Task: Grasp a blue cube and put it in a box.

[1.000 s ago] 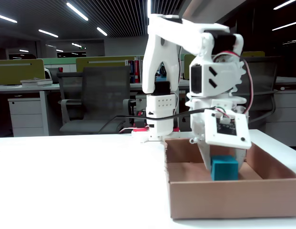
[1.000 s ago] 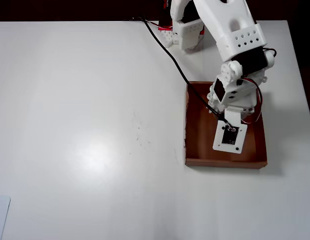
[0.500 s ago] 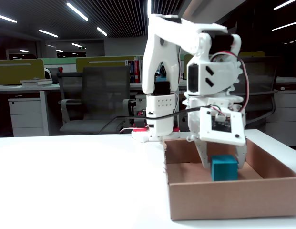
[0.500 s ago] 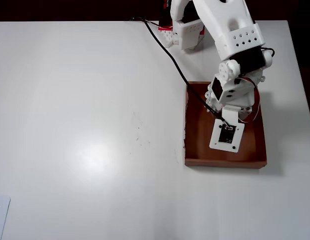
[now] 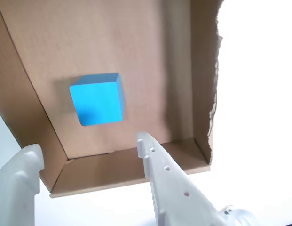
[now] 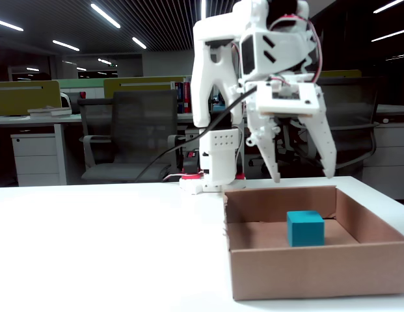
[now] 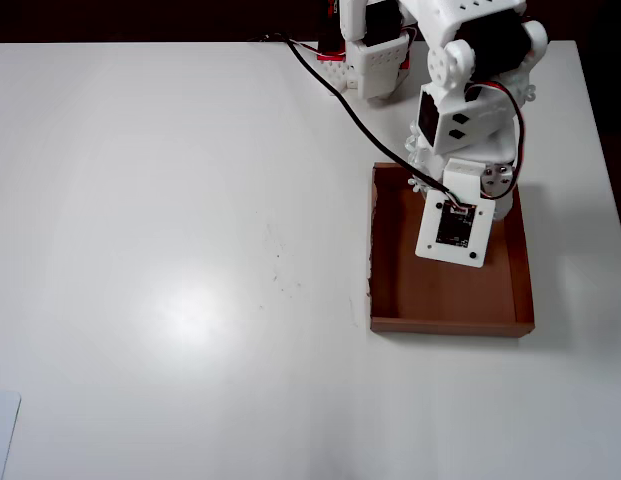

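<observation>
We see the cube (image 6: 305,228) sitting flat on the floor of the box (image 6: 254,273) in the fixed view, free of the arm and roughly midway between the side walls. In the wrist view the cube (image 5: 97,99) lies on bare cardboard, apart from every wall, with the box (image 5: 136,47) corner below and to its right.

Our end effector (image 6: 304,177) hangs above the box with its two fingers spread wide and pointing down, holding nothing; their tips are clear above the cube and above the far wall's rim. In the wrist view the end effector (image 5: 84,150) shows one finger (image 5: 164,179) rising from the lower edge and the other at the lower left, with a broad gap between them.

From overhead, the box (image 7: 385,250) stands on the white desk (image 7: 170,250) near its right side, and the arm's wrist hides the cube from that camera. A black cable (image 7: 340,95) runs from the base across the desk to the wrist.
</observation>
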{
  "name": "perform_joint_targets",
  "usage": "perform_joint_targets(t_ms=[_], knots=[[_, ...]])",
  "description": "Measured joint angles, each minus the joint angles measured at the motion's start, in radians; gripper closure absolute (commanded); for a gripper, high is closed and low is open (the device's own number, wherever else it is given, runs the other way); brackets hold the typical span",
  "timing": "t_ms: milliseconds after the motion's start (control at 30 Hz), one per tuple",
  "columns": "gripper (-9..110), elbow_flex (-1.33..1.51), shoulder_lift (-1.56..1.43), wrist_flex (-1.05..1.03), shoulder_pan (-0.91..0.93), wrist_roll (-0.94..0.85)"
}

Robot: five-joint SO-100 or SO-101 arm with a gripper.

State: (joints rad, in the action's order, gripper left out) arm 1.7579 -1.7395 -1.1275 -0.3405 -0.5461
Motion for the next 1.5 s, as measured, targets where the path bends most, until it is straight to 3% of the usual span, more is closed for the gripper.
perform_joint_targets(t_ms=[767, 1033, 1500], knots=[[82, 0.411, -0.684, -0.035, 0.035, -0.299], [82, 0.686, -0.994, 0.060, 0.078, -0.442], [84, 1.071, -1.419, 0.095, 0.089, -0.465]])
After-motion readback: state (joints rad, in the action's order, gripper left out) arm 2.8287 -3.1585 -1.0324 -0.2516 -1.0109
